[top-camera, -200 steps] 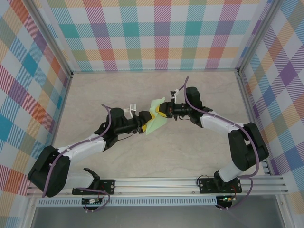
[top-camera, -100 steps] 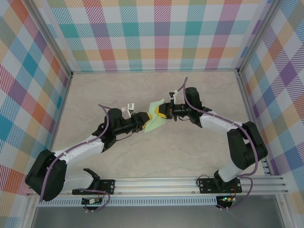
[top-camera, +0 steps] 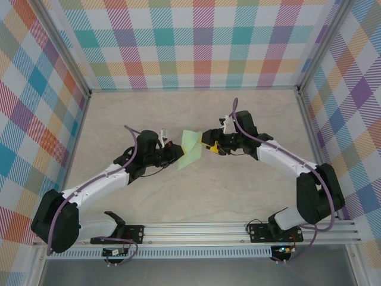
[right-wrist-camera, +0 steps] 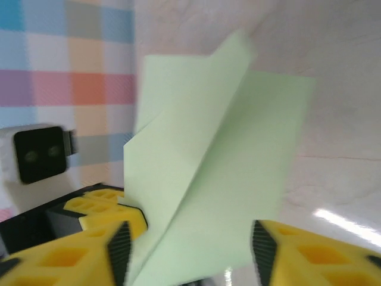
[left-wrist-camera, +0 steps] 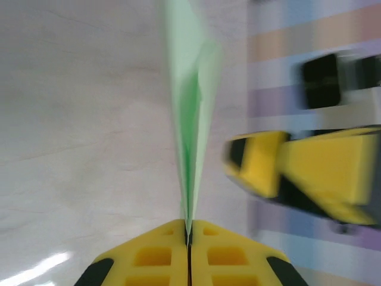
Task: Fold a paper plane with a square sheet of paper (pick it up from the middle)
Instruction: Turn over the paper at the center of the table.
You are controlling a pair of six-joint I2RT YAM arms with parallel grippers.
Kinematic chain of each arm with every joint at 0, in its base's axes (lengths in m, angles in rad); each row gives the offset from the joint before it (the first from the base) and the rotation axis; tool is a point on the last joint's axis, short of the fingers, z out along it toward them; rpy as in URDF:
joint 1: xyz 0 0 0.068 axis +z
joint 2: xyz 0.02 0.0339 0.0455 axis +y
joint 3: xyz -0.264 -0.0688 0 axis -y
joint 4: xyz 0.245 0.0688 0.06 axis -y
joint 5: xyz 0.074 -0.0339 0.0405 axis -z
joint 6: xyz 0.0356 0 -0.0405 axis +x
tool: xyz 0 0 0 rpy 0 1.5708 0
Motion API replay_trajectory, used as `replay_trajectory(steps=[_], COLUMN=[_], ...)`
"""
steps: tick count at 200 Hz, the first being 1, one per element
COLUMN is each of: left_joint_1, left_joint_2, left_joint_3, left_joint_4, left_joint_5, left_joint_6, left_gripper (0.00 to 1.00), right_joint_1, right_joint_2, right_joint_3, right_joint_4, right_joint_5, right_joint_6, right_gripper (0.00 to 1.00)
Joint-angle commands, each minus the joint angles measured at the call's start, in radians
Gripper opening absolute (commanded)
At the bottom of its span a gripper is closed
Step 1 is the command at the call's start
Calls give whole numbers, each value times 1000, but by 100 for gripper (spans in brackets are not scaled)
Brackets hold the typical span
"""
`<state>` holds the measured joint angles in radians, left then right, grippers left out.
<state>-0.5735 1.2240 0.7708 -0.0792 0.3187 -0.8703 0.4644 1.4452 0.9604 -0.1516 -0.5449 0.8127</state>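
Observation:
The square sheet of paper (top-camera: 191, 149) is pale mint green, folded, and held up off the table between the two arms. My left gripper (top-camera: 177, 153) is shut on its left edge. In the left wrist view the paper (left-wrist-camera: 191, 119) rises edge-on from the closed yellow jaws of the left gripper (left-wrist-camera: 189, 229). My right gripper (top-camera: 208, 147) stands open just right of the sheet. In the right wrist view the folded paper (right-wrist-camera: 208, 167) stands between the spread fingers of the right gripper (right-wrist-camera: 190, 250), which do not press on it. The left gripper's fingers (right-wrist-camera: 110, 213) hold its lower left edge.
The beige tabletop (top-camera: 196, 196) is ringed by checked walls (top-camera: 196, 42) with metal posts. A rail (top-camera: 196, 232) at the near edge carries both arm bases. The two grippers face each other closely at mid-table.
My left gripper has closed on the paper. My right gripper has let go, opened and drawn back a little to the right. The paper now hangs from the left gripper.

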Motion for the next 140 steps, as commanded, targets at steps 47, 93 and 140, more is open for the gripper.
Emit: replay_trajectory(steps=[47,93,140], left_joint_1=[-117,-191,-235], left_joint_2=[219,438,605], left_joint_3=[419,525,555], left_joint_4=[-905,-1002,-866], left_joint_5=[-842,-1008,-853], left_joint_6=[344,282,271], left_gripper=[8,9,15], right_joint_1=[-5,-6,-6], right_joint_2=[-146,-170,-189], right_joint_3=[-60,-104,-133], right_joint_4=[-288,-303,-326], right_joint_5=[413,456,501], right_joint_6=[-114,-90,-67], right_gripper=[84,85,85])
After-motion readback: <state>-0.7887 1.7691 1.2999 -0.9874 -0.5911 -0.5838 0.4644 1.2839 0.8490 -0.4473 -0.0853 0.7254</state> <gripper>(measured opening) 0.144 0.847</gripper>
